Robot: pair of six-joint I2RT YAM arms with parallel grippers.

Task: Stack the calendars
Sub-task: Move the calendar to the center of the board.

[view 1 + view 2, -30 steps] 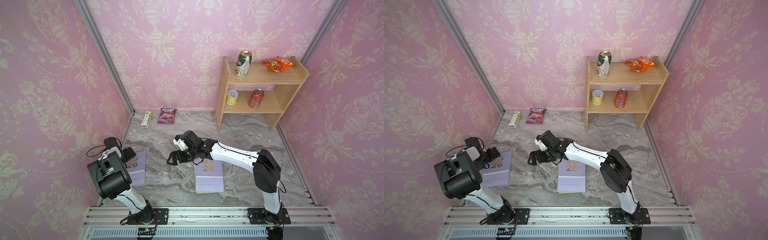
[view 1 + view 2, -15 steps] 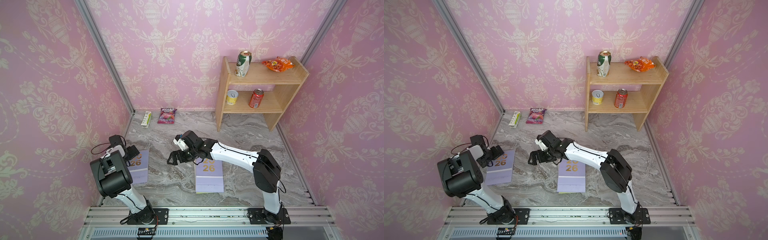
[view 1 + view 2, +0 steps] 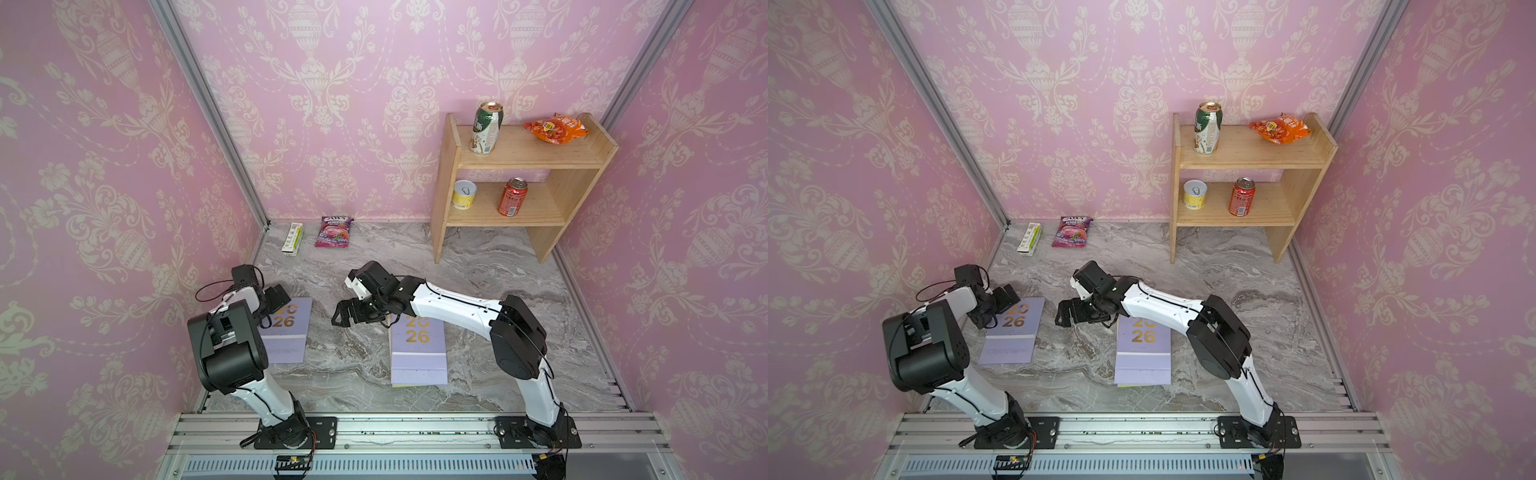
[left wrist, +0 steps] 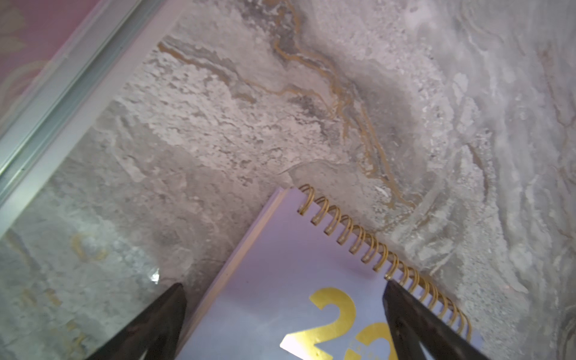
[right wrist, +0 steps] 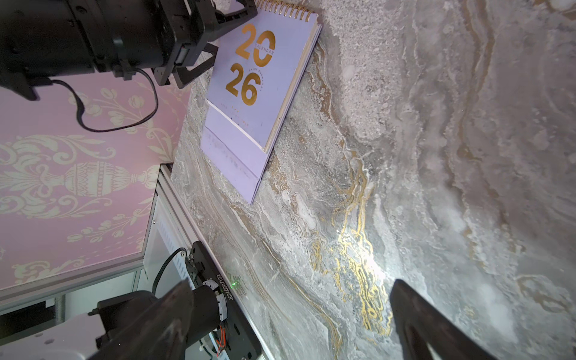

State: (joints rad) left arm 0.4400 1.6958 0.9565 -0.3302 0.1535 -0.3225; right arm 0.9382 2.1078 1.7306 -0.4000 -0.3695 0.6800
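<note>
Left jaws forward — astride calendar (image 4: 280,280) corner

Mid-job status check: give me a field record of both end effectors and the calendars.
left end effector: open, astride the spiral corner of the left calendar
right end effector: open, above bare table between the two calendars
left calendar: lilac, lying flat, alone
right calendar: lilac, lying flat, yellow edge showing under it
stack: not yet joined
</note>
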